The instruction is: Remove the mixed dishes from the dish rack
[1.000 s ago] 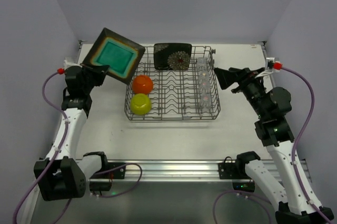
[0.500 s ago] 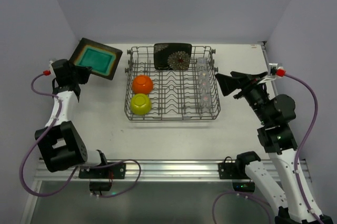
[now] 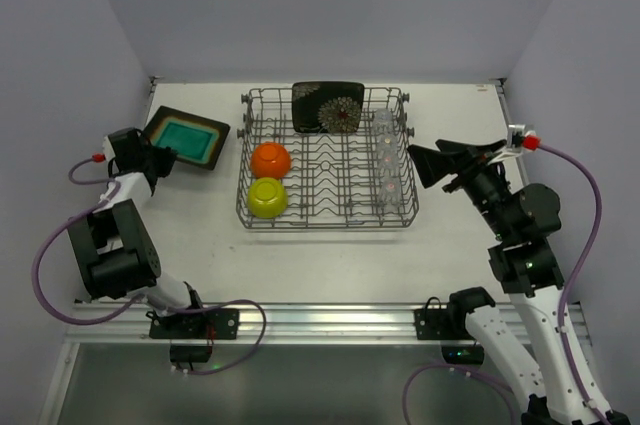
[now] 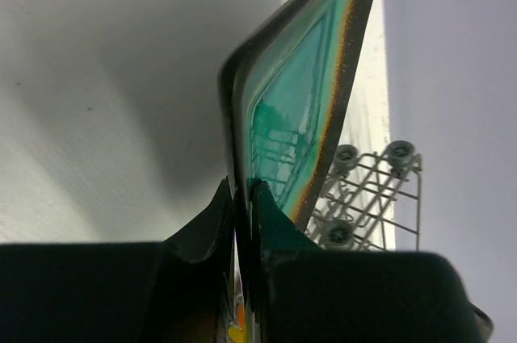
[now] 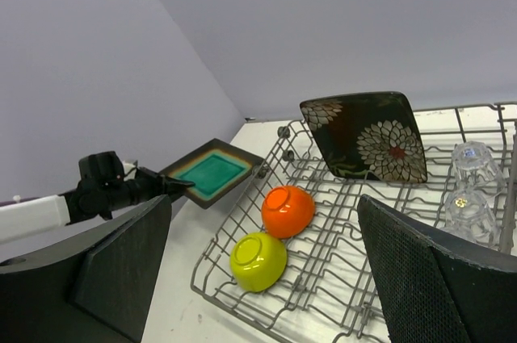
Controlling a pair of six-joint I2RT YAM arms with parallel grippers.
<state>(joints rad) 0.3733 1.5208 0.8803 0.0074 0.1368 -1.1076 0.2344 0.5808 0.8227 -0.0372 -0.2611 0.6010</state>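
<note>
My left gripper (image 3: 160, 158) is shut on the edge of the teal-centred black plate (image 3: 188, 137), held low over the table left of the dish rack (image 3: 325, 220); the left wrist view shows the plate (image 4: 303, 93) edge-on between the fingers (image 4: 212, 226). In the rack stand the flowered black plate (image 3: 328, 106), the orange bowl (image 3: 270, 160), the yellow-green bowl (image 3: 267, 197) and several clear glasses (image 3: 385, 160). My right gripper (image 3: 428, 162) is open and empty, raised to the right of the rack. The right wrist view shows the rack (image 5: 323, 278), both bowls (image 5: 287, 210) and the flowered plate (image 5: 367, 137).
The white table (image 3: 320, 255) ends at a metal rail at the near edge. Grey walls close in on the left, back and right. Purple cables (image 3: 580, 215) hang by both arms.
My left gripper has carried the teal-centred plate left and down, from tilted high beside the rack to nearly flat near the table's left edge. The right arm has drawn back slightly.
</note>
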